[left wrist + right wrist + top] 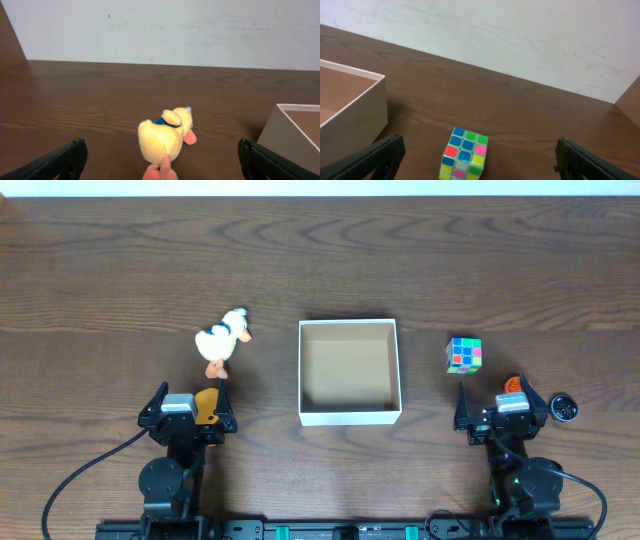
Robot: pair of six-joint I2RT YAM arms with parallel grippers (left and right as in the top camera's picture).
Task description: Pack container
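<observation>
The container [349, 416], a square white box with a brown inside, sits at the table's middle; its wall shows in the left wrist view [285, 130] and the right wrist view [365, 107]. A cream plush duck [222, 342] with orange feet lies left of it, just ahead of my open left gripper [186, 412], and shows between the open jaws [160, 160] as a duck [162, 137]. A multicoloured puzzle cube [463, 354] stands right of the box, ahead of my open right gripper [500, 412]; it shows in the right wrist view [465, 155] between the jaws [480, 162].
An orange object [512, 384] lies beside the right gripper and a small black round object [564, 408] lies further right. A yellow-brown item [207, 406] sits at the left gripper. A light wall stands behind the table's far edge.
</observation>
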